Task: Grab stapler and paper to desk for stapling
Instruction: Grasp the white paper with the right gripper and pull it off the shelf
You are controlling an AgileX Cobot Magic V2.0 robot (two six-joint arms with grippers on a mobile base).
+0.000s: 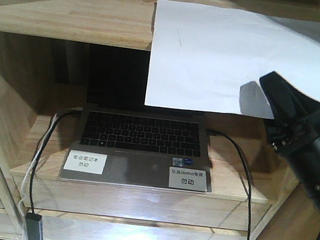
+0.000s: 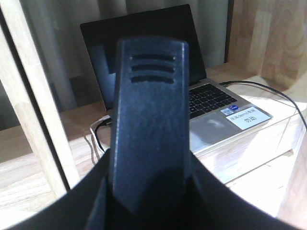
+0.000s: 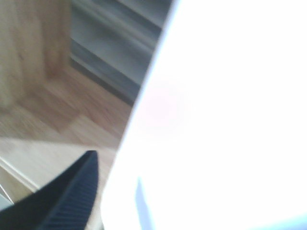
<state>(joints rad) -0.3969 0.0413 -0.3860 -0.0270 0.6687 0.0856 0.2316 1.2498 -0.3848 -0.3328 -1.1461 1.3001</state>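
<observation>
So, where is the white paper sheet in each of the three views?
Exterior front: the paper fills the upper right, in front of the laptop screen.
Left wrist: not in it.
Right wrist: the paper, blurred white, fills the right side.
Shared landmark: the light-wood shelving, in all three.

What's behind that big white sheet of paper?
A laptop stands behind the paper. Its keyboard and the left part of its dark screen show. The rest of the screen and part of the wooden shelf are covered.

open laptop (image 1: pixel 143 135) resting on a wooden shelf (image 1: pixel 238 179).
</observation>
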